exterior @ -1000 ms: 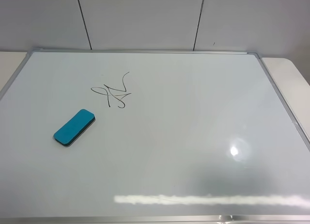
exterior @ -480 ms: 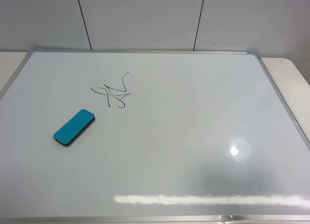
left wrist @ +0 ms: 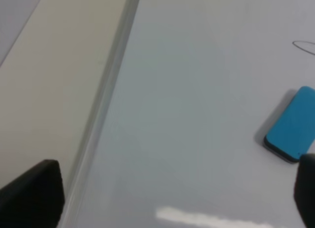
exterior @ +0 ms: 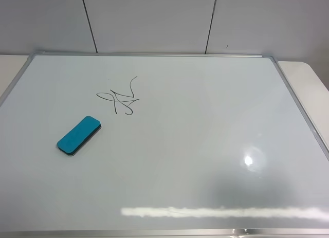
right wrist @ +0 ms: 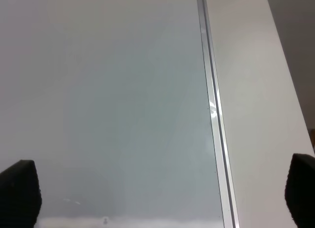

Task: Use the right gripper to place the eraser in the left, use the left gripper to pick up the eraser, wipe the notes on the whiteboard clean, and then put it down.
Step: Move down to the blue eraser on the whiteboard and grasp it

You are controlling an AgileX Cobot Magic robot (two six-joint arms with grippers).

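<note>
The teal eraser (exterior: 78, 135) lies flat on the left part of the whiteboard (exterior: 205, 145), just below and left of the black scribbled notes (exterior: 121, 98). Neither arm shows in the exterior high view. In the left wrist view the eraser (left wrist: 294, 124) sits off to one side, beyond the left gripper (left wrist: 177, 193), whose dark fingertips (left wrist: 34, 193) stand wide apart with nothing between them. The right gripper (right wrist: 160, 193) is open too, over bare board beside the silver frame (right wrist: 211, 110), its fingertips (right wrist: 17, 191) far apart.
A beige tabletop (exterior: 308, 78) borders the board on both sides. A white panelled wall (exterior: 154, 19) rises behind the board's far edge. Lamp glare (exterior: 248, 160) marks the board's glossy surface at the near right.
</note>
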